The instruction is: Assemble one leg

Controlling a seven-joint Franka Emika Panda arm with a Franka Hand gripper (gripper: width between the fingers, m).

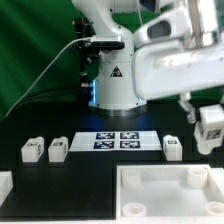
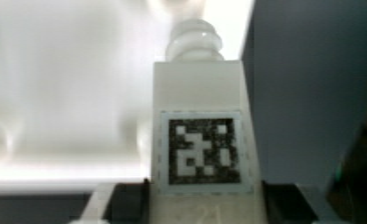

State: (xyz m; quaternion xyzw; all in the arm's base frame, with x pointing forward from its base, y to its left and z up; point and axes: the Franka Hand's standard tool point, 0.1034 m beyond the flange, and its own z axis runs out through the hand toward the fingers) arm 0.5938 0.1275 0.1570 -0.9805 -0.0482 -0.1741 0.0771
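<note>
My gripper [image 1: 209, 122] is shut on a white leg [image 1: 210, 130] with a black-and-white tag, and holds it in the air at the exterior view's right, above the table. In the wrist view the held leg [image 2: 201, 120] stands between my two dark fingers [image 2: 130, 200], its tag facing the camera and its rounded tip pointing away. Three more legs lie on the black table: two at the exterior view's left [image 1: 32, 150] [image 1: 58, 149] and one at the right [image 1: 172, 148]. The large white tray-like panel [image 1: 170, 195] lies at the front right, below the held leg.
The marker board [image 1: 116, 141] lies flat in the middle of the table, in front of the robot base [image 1: 113, 85]. A white part shows at the front left edge [image 1: 5, 185]. A green curtain hangs behind.
</note>
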